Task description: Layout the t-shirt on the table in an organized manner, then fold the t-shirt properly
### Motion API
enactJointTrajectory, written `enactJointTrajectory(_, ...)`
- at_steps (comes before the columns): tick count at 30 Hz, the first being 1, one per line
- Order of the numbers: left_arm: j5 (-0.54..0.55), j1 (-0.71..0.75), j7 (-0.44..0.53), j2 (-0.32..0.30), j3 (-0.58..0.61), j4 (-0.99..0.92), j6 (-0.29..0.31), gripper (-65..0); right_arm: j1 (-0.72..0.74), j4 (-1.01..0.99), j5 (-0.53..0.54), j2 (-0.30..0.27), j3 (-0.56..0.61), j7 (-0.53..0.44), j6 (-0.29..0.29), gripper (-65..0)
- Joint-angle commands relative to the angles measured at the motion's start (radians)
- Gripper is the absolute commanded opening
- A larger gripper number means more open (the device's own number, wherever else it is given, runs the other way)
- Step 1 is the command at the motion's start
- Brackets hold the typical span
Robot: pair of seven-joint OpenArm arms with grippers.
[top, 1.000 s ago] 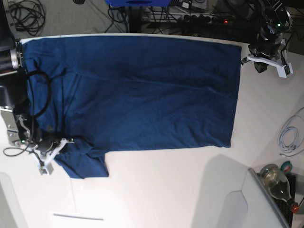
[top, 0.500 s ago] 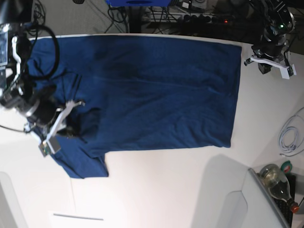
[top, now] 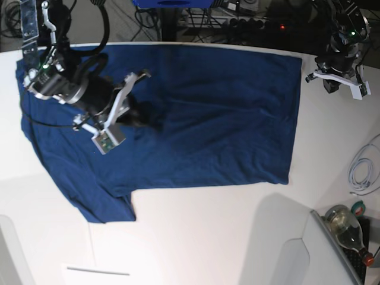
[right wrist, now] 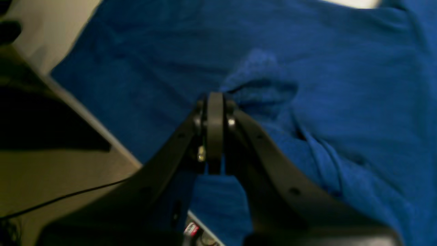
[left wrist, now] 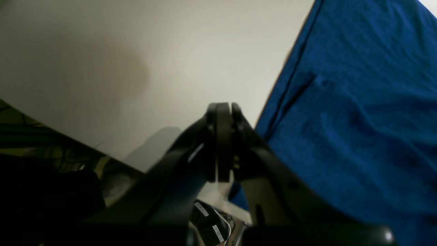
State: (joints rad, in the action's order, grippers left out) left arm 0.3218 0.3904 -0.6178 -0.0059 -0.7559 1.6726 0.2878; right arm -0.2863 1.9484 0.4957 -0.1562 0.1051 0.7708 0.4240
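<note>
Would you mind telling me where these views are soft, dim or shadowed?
Left wrist view: the shut left gripper is dark and blurred, casting a soft shadow on the smooth white table. Right wrist view: dim, the dark navy blue fabric t-shirt looks soft. Base view: evenly lit, sharper.

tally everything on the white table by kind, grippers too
t-shirt: 1
grippers, left gripper and right gripper, fingers shut: 2
white cable: 1
glass bottle: 1
tape roll: 1
total: 6, on the table

Both wrist views are dim and soft-focused, while the base view is evenly lit with faint shadows.
</note>
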Motion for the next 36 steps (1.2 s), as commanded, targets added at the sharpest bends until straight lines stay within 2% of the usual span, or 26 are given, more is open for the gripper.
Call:
enactJointTrajectory(1, 0.009, 0.015, 0.020, -0.012, -0.004, 0.021, 0.004, -65.0, 0.006, -0.004, 0.014, -0.003, 0.012, -0.026, 0.005, -64.5)
enactJointTrajectory(3, 0.009, 0.023, 0.022, -0.022, -0.004, 0.022, 0.004, -65.0, 0.015, -0.045, 0.014, 0.004, 0.043, -0.029, 0.005, -64.5)
enactJointTrajectory(8, 0.009, 0.040, 0.022, -0.035, -0.004, 0.014, 0.004, -65.0, 0.055, -0.103, 0.014, 0.065, 0.114, -0.023, 0.005, -64.5)
enactJointTrajectory(17, 0.009, 0.071, 0.022, -0.045, -0.006, 0.022, 0.004, -65.0, 0.121, -0.132, 0.011, 0.103, 0.304, -0.021, 0.002, -64.5)
enactJointTrajectory(23, 0.009, 0.084, 0.022, -0.055, -0.006, 0.021, 0.004, -65.0, 0.146, -0.188, 0.014, 0.117, 0.359, -0.023, 0.002, -64.4)
enactJointTrajectory(31, 0.009, 0.080, 0.019, -0.059, -0.006, 0.021, 0.004, -65.0, 0.187, -0.191, 0.014, 0.139, 0.367, -0.021, 0.002, -64.4)
enactJointTrajectory(36, 0.009, 0.077, 0.017, -0.059, -0.003, 0.021, 0.004, -65.0, 0.243, -0.234, 0.014, 0.157, 0.439, 0.008, 0.002, -64.4)
